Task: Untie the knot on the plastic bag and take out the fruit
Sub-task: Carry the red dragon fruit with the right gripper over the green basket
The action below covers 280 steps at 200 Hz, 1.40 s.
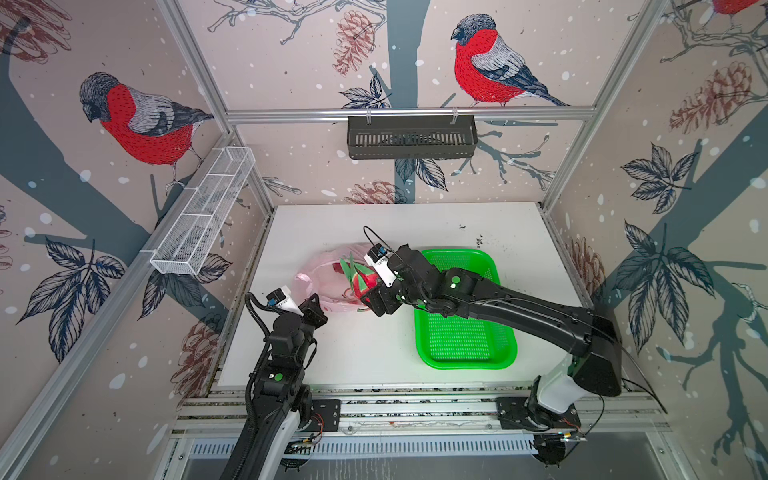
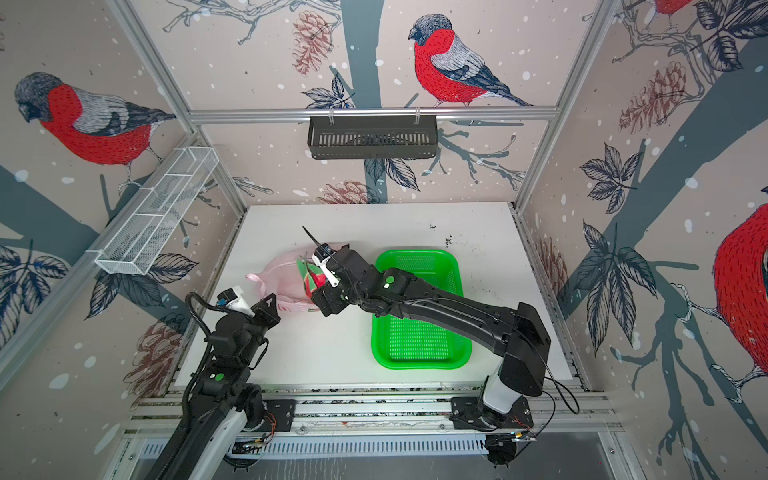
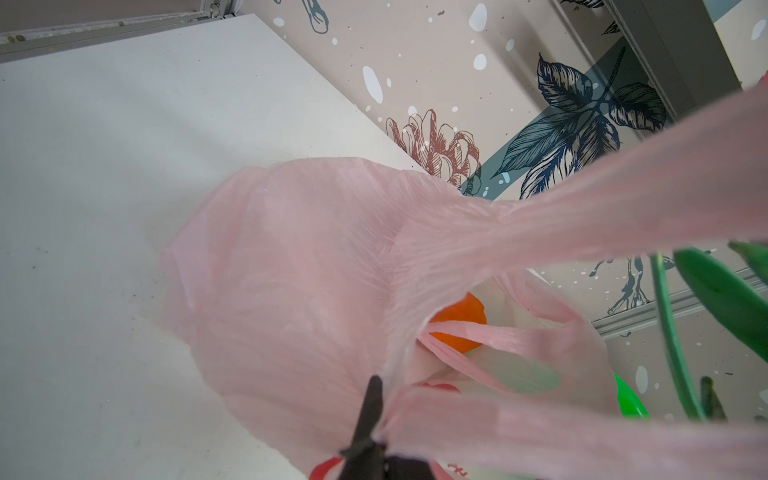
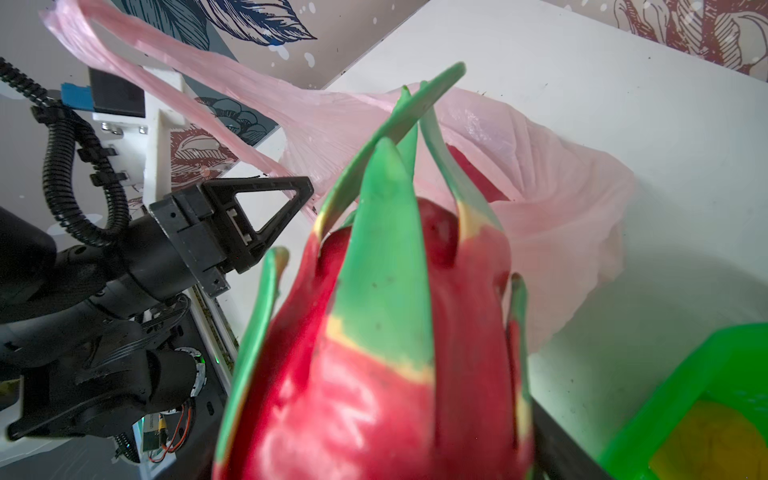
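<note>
The pale pink plastic bag [image 1: 322, 276] [image 3: 291, 270] lies open on the white table, its handle strips loose; the knot is not in view. My left gripper [image 1: 313, 303] [image 3: 380, 440] is shut on a bunched strip of the bag's near edge and holds it up. My right gripper [image 1: 370, 289] is closed round a magenta dragon fruit [image 1: 360, 279] [image 4: 374, 374] with green scales, just above the bag's mouth. An orange ball [image 3: 457, 316] and something red [image 4: 473, 174] show inside the bag. A yellow ball [image 4: 706, 444] lies in the green basket.
The bright green perforated basket [image 1: 465, 349] [image 4: 685, 395] stands right of the bag, partly under my right arm. A black rack [image 1: 411, 137] hangs on the back wall and a white wire shelf [image 1: 203, 212] on the left wall.
</note>
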{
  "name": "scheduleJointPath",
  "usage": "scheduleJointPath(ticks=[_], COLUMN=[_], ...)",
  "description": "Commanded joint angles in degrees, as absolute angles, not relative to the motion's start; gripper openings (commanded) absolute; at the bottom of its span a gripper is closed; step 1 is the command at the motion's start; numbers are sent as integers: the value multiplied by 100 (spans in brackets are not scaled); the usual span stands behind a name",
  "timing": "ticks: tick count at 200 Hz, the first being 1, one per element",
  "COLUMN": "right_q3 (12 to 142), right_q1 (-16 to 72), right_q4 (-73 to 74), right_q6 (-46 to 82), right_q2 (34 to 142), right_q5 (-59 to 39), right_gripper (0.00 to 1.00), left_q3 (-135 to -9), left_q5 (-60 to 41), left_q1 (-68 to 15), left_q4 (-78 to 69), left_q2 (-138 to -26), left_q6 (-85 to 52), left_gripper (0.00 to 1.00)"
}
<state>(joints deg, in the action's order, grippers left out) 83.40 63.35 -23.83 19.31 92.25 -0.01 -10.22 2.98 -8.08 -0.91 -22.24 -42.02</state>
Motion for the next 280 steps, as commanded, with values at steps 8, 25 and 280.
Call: scheduleJointPath(ticks=[8, 25, 280], right_q3=[8208, 8101, 5324], right_q1=[6285, 6202, 3777], right_q4=[-1974, -1910, -1915], right_q6=[2010, 2019, 2996], right_q2=[8921, 8759, 7464], right_q5=[302, 400, 1460], right_gripper=[41, 41, 39], left_q3=[-1077, -1082, -1626], left_q5=[238, 237, 325], left_q1=[-809, -809, -809], left_q4=[-401, -376, -25], left_q2=[-2225, -2219, -2647], left_q6=[-4193, -4164, -3263], left_gripper=[0, 0, 0])
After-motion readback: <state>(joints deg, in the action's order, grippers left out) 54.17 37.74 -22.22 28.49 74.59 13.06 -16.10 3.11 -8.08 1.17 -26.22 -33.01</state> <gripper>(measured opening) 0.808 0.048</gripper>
